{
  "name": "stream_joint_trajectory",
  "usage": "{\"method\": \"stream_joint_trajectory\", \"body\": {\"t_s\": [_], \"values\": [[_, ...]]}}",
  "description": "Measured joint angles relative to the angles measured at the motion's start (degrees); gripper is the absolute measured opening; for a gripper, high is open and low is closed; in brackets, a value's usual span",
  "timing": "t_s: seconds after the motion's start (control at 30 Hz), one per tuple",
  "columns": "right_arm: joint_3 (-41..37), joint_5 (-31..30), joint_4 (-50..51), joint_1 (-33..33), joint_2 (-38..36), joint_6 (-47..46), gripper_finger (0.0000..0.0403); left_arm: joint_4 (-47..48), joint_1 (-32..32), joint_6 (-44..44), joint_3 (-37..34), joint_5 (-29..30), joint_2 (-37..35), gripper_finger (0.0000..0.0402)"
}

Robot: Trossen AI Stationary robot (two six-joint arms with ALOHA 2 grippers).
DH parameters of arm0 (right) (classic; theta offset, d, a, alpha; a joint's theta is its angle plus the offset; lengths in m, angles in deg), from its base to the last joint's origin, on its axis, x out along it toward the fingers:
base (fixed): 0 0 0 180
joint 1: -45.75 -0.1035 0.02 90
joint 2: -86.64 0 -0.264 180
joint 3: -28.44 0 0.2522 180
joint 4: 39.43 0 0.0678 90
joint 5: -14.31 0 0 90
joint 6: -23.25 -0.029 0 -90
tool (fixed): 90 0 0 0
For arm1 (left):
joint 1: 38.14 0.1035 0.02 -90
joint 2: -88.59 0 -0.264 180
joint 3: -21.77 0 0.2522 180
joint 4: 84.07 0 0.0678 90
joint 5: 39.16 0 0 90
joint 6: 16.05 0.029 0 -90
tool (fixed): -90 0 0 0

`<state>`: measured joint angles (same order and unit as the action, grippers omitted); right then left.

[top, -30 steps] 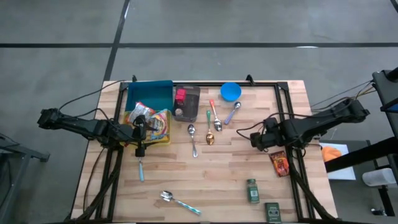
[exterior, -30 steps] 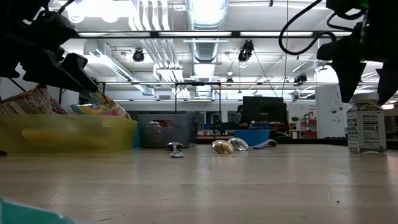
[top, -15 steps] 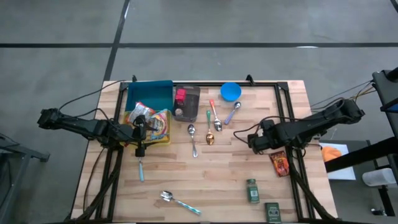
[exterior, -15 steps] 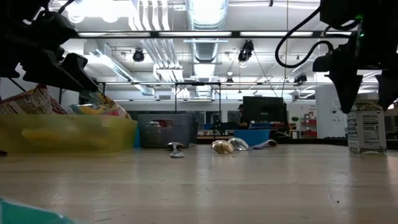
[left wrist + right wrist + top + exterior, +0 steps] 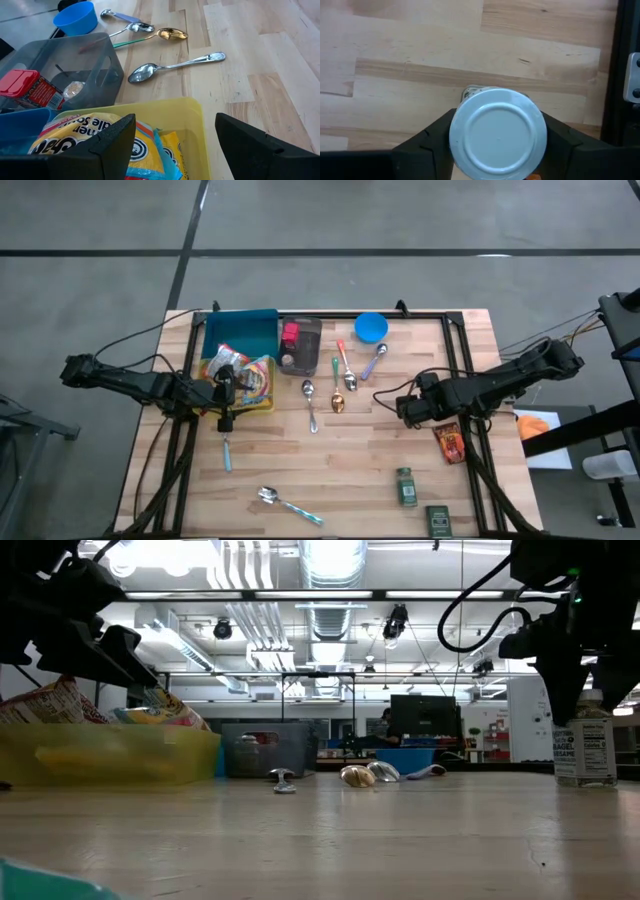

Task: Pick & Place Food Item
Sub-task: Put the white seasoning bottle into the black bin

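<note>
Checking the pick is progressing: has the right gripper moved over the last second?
Yes. The right gripper has shifted slightly leftward, away from the red packet, closing around the white-lidded jar.

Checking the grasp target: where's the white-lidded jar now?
The jar stands on the table's right side, between the right gripper's fingers, just beyond the red packet.

We see two dark, jointed robot arms, the left black arm at the frame's left, the right black arm at its right. Thin black cables loop off both. Each ends in blocky, matte-black angular fingers.
</note>
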<state>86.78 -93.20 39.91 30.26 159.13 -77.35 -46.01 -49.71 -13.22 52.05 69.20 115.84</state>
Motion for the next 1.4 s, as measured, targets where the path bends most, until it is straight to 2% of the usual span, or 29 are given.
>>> {"method": "stream_joint_trajectory", "body": {"t_s": [0.57,0.77,1.0,1.4], "values": [[0.5,0.1,0.1,0.0,-0.8,0.4,0.0207,0.0,0.0,0.0,0.0,0.0,0.0,0.0271],[4.2,-4.9,1.7,0.0,-2.5,3.7,0.0208,0.0,0.0,0.0,0.0,0.0,0.0,0.0271],[12.5,-11.2,1.5,3.2,-1.8,16.5,0.0208,0.0,0.0,0.2,0.0,0.0,0.0,0.0271],[27.1,-9.9,-8.0,18.1,5.4,50.9,0.0209,0.0,0.0,0.2,0.0,0.0,0.0,0.0271]]}}
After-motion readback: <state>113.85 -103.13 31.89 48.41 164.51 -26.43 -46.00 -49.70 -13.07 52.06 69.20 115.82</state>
